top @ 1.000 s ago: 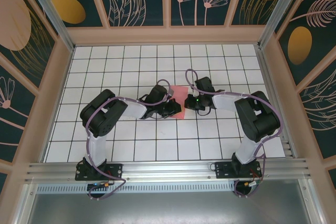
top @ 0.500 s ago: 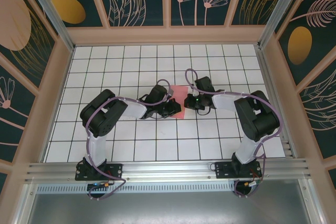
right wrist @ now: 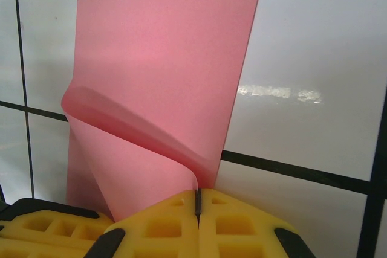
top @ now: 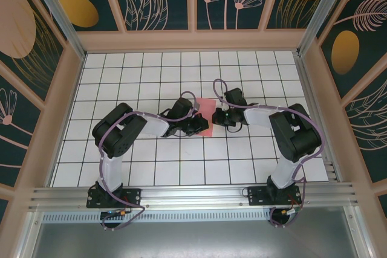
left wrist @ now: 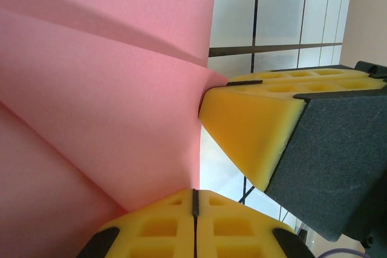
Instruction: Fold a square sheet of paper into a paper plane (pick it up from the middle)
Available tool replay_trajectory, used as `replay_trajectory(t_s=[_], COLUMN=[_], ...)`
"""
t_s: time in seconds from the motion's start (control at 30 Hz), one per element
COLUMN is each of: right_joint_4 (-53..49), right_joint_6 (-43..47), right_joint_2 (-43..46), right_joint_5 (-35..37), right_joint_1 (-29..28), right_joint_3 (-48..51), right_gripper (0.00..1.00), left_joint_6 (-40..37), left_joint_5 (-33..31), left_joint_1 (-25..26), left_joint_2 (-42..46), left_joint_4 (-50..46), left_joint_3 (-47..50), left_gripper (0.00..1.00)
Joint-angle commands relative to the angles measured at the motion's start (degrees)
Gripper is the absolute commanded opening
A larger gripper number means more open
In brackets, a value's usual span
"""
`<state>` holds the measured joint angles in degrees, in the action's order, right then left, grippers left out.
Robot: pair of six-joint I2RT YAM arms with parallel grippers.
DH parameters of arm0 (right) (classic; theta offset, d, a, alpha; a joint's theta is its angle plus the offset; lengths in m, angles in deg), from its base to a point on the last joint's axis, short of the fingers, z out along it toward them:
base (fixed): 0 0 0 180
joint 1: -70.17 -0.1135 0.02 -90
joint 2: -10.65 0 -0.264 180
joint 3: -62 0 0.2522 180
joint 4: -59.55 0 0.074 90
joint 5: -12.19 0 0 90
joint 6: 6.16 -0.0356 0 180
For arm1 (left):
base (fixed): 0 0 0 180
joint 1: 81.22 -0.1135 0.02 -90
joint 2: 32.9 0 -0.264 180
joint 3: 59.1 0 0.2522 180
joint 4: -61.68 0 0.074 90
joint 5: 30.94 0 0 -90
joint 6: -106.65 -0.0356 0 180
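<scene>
The square sheet of paper [top: 204, 110] is pink-red and lies folded over as a strip about one tile wide at the table's middle. My left gripper [top: 201, 127] is at its near edge, shut on the paper. In the left wrist view the sheet [left wrist: 109, 89] spreads up from my pinched left gripper [left wrist: 195, 195], with a yellow finger [left wrist: 248, 125] of the right gripper close beside. My right gripper [top: 216, 115] is shut on the paper's right edge. In the right wrist view the paper [right wrist: 163, 58] curls up off the tiles into my right gripper [right wrist: 196, 199]. The paper plane is out of view.
The white grid table [top: 151, 77] is closed in on three sides by tall wood-framed walls. An aluminium rail [top: 193, 194] runs along the near edge by the arm bases. Both arms reach inward and their wrists nearly meet over the paper.
</scene>
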<state>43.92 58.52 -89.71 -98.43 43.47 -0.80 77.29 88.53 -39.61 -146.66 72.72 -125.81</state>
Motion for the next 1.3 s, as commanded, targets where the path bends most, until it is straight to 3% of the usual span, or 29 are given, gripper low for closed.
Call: replay_trajectory(t_s=[0.0, 0.43, 0.83, 1.03, 1.27], right_joint_4=[1.43, 1.04, -0.03, 1.82, 1.88], right_joint_6=[1.57, 1.55, -1.64, -2.62, -2.55], right_joint_2=[-1.41, -1.9, 5.82, 5.88, 4.22], right_joint_5=[-0.38, -0.33, 2.89, -2.64, -3.16], right_joint_1=[0.4, 0.37, 0.51, 0.26, -0.06], right_joint_3=[-1.37, -1.93, -0.87, 1.53, 0.98], right_gripper=[0.01, 0.03, 0.2, 0.15, 0.11], left_joint_6=[-0.85, -0.48, -0.16, 0.21, 0.58], left_joint_5=[-0.73, -2.43, -3.78, -3.9, -3.99], left_joint_1=[0.32, 0.3, 0.29, 0.32, 0.28], left_joint_2=[-0.49, -0.42, -0.32, -0.34, -0.46], left_joint_4=[-2.11, -4.38, -6.34, -6.35, -6.53], left_joint_3=[-0.71, -0.69, -0.75, -0.82, -0.92], left_gripper=[0.08, 0.08, 0.08, 0.07, 0.06])
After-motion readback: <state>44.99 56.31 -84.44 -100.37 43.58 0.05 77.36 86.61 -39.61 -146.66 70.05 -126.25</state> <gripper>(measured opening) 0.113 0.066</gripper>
